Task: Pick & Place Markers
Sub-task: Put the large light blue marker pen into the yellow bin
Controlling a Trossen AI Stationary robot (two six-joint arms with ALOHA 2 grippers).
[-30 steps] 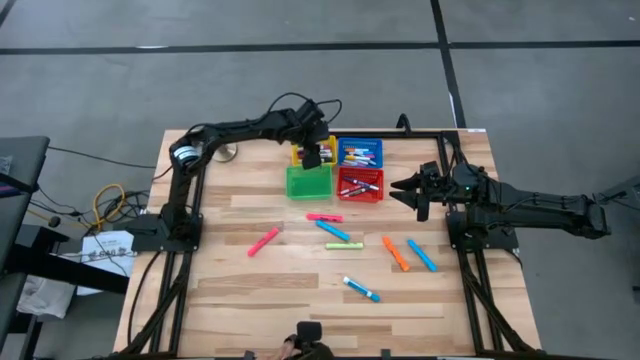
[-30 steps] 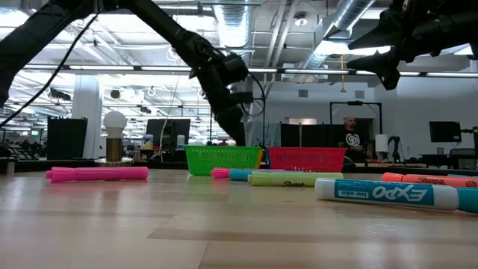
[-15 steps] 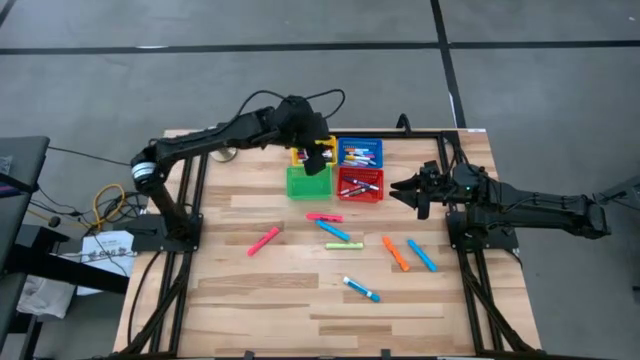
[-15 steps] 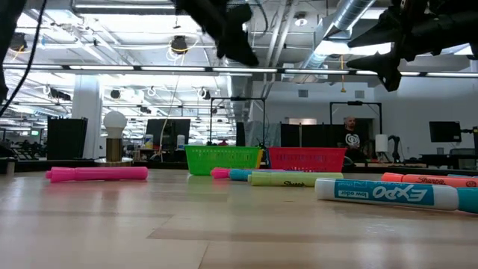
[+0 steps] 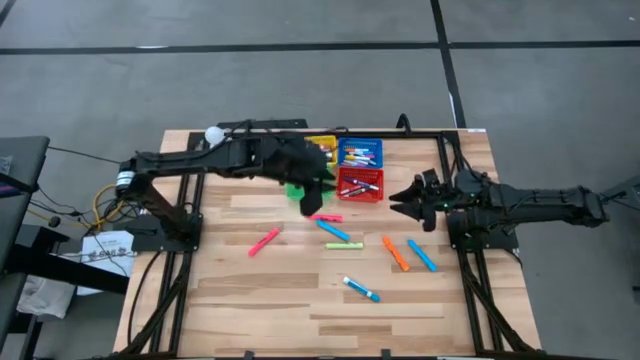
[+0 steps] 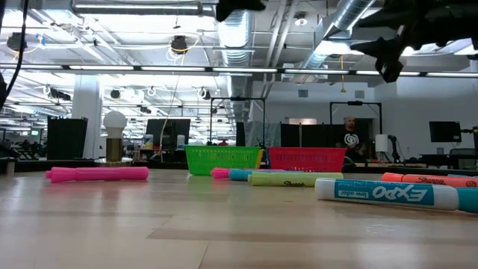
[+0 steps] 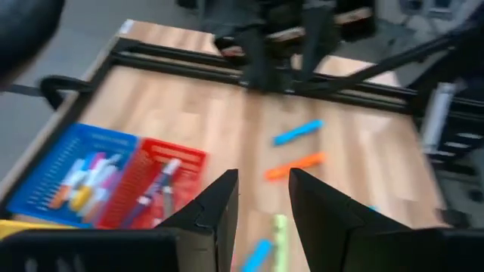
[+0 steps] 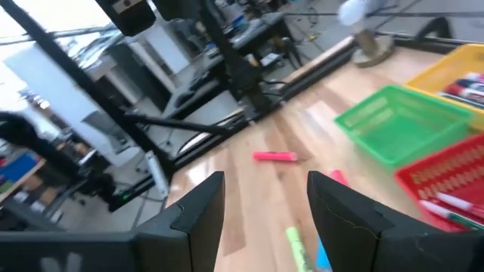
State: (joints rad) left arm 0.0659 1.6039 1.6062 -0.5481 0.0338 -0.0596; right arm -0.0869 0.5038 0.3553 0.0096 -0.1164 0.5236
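The left pincer (image 5: 318, 192) hangs above the worktop (image 5: 230, 300) over the green basket (image 5: 293, 187), its fingers (image 7: 214, 211) a narrow gap apart with nothing between them. The right pincer (image 5: 400, 196) waits just beside the red basket (image 5: 360, 184), on the side away from the green one, its fingers (image 8: 198, 208) apart and empty. Next to the green basket stand the red basket, the blue basket (image 5: 360, 153) and the yellow basket (image 5: 322, 146), with markers lying in the red and blue ones. Loose markers lie on the wood nearer the front than the green basket: a pink marker (image 5: 324, 217) closest, then a blue marker (image 5: 333, 231), a green marker (image 5: 344, 245), another pink marker (image 5: 263, 241), an orange marker (image 5: 395, 253), a second blue marker (image 5: 421, 255) and, farthest, a white marker (image 5: 361, 290).
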